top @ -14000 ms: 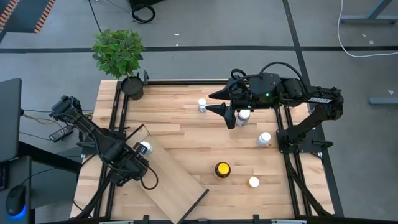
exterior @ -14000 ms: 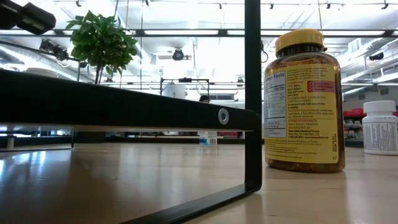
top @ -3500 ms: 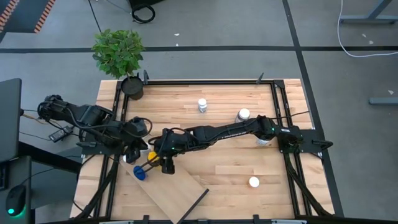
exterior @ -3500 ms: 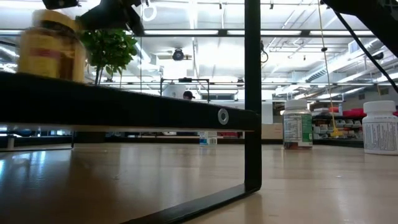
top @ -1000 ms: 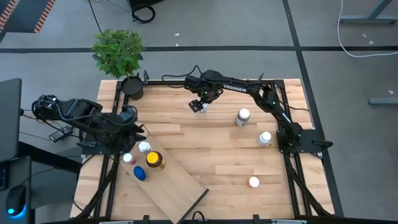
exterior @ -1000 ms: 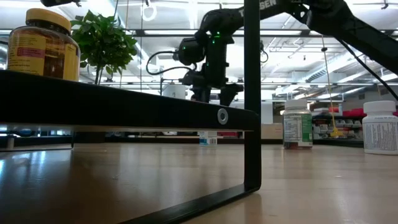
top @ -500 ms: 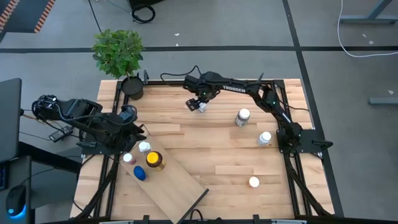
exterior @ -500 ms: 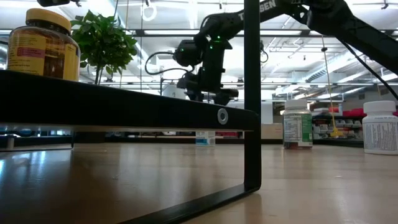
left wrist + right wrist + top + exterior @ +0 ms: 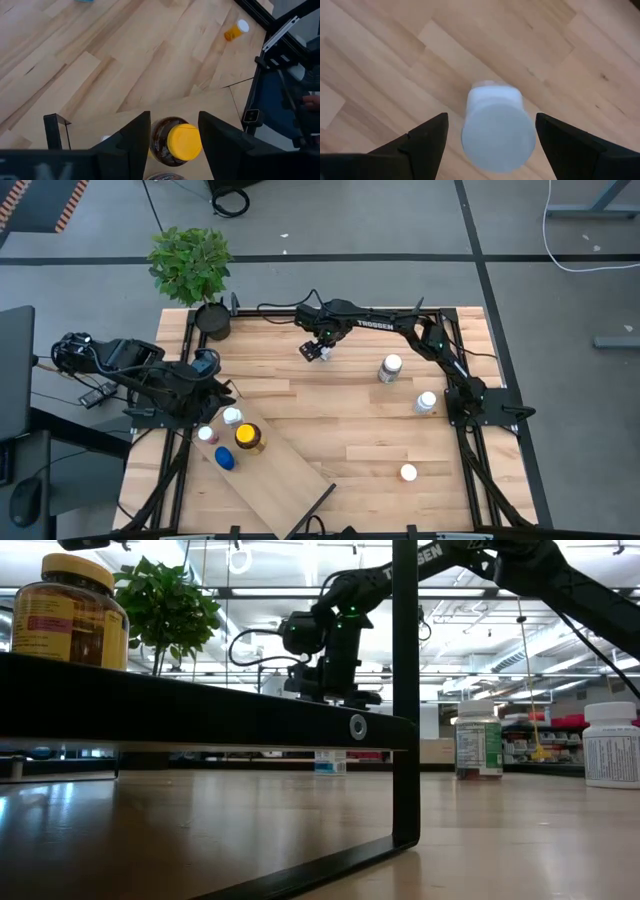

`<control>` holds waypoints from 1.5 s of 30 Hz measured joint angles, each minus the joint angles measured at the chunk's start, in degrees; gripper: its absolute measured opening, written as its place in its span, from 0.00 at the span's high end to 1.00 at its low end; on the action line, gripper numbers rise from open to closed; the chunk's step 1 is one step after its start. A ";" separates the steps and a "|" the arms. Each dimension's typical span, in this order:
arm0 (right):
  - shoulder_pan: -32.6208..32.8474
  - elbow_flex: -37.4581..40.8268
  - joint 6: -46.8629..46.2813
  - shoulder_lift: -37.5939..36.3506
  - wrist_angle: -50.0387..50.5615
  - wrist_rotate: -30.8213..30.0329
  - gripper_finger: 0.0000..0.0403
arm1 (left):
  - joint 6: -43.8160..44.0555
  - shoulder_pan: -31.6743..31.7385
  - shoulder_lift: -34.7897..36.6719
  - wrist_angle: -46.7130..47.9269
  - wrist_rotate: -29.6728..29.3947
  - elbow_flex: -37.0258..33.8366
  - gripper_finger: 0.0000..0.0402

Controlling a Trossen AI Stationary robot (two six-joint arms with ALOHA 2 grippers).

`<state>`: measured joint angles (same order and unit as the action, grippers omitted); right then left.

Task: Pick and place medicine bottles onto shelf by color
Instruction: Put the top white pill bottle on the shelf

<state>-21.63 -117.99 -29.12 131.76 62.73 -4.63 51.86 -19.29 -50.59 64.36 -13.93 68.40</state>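
Directly under the right gripper (image 9: 315,352), near the far edge of the table (image 9: 330,415), stands a white bottle (image 9: 496,125), round, with a smooth pale cap. The fingers (image 9: 427,137) are spread wide, one on each side of the cap with clear gaps, touching nothing. The low view shows the same gripper (image 9: 335,690) above the bottle's label.

On the shelf (image 9: 285,475), a pale plywood board lying slantwise at the near left corner, stands an amber bottle (image 9: 247,437) with a glossy yellow cap, flanked by a blue cap (image 9: 225,459), a white cap (image 9: 232,417) and a pinkish one (image 9: 206,434). In the low view the amber bottle (image 9: 68,610) stands upright on the dark shelf edge (image 9: 200,710), its yellow label towards the camera.

The left gripper (image 9: 205,375) hovers by the left edge, just beyond the shelf, half open and empty; its wrist view looks down on the yellow cap (image 9: 184,142) between its dark fingers (image 9: 132,142).

Three more white-capped bottles stand on the slatted wood: one (image 9: 390,367) right of centre, one (image 9: 426,402) near the right edge, one (image 9: 407,473) towards the near right corner.

A leafy plant (image 9: 190,265) in a black pot (image 9: 212,320) sits at the far left corner.
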 joint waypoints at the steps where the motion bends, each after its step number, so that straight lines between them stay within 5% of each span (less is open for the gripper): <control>1: 0.00 0.00 0.03 0.00 0.05 0.05 0.26 | 0.00 0.00 0.00 0.00 0.00 0.00 0.57; 11: 0.04 0.00 2.57 0.00 0.53 0.64 0.55 | -1.64 0.00 0.00 0.02 -2.39 0.00 0.60; 19: 1.09 -3.10 4.06 0.00 6.04 6.69 0.55 | -4.33 0.00 -0.01 0.07 -3.76 0.00 0.60; 28: 9.20 -16.37 7.93 0.00 12.90 6.90 0.53 | -10.14 -0.02 -0.02 0.02 -4.99 0.00 0.60; 45: 31.21 -16.85 6.92 -1.26 1.53 6.59 0.54 | -12.83 -0.01 0.11 0.61 -6.65 0.00 0.64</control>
<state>9.59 -134.85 -22.21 130.50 64.27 1.96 39.03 -19.30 -50.48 64.97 -20.58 68.40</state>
